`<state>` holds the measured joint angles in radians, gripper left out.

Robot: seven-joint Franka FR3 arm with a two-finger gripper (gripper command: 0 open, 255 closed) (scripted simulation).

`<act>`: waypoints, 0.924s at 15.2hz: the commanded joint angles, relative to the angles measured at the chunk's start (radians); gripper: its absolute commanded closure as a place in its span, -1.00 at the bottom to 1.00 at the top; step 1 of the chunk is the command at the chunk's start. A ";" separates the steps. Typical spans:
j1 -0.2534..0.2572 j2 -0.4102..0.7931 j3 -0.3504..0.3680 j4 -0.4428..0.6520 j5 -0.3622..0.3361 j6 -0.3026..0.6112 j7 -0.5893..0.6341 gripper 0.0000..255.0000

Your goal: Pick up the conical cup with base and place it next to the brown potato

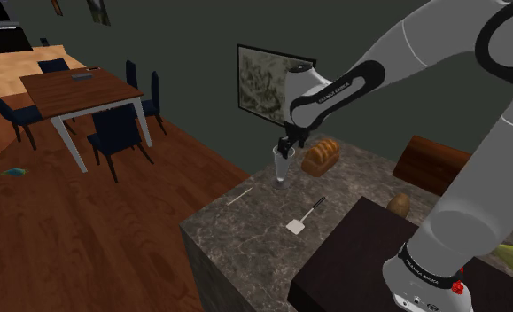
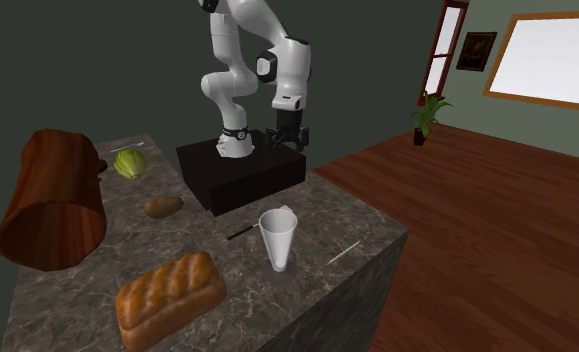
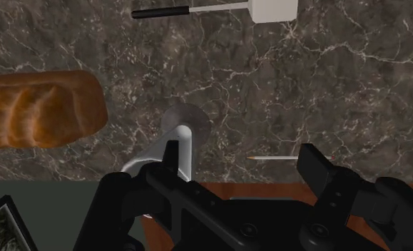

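The conical cup [image 1: 283, 167] is pale and see-through and stands upright on its small round base near the far edge of the dark marble counter [image 1: 245, 222]. My gripper [image 1: 290, 140] hangs well short of the cup, higher up and back toward the stand, open and holding nothing. From the hand, the cup [image 3: 185, 121] lies beyond the left finger [image 3: 170, 153], which overlaps it, while the right finger [image 3: 315, 164] stands well apart. The brown potato [image 1: 399, 205] rests on the counter beside the stand. In the second exterior view the cup [image 2: 277, 238] is in front, with the potato [image 2: 163, 206] behind it to the left and the gripper [image 2: 285, 135] further back.
A bread loaf [image 1: 321, 155] lies close beside the cup. A white spatula [image 1: 306, 216] and a thin stick [image 1: 238, 196] lie on the counter. The dark stand [image 1: 361, 257] sits by the potato. A green cabbage [image 2: 129, 163] and a big brown block [image 2: 52, 200] stand further off.
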<state>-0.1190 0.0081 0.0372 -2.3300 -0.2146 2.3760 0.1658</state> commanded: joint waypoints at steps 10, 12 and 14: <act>-0.011 0.413 -0.053 0.317 -0.118 0.156 0.060 -1.00; -0.011 0.481 -0.062 0.384 -0.128 0.167 0.062 -1.00; -0.012 0.504 -0.066 0.391 -0.131 0.184 0.065 -1.00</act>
<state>-0.1309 0.4959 -0.0258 -1.9465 -0.3421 2.5489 0.2284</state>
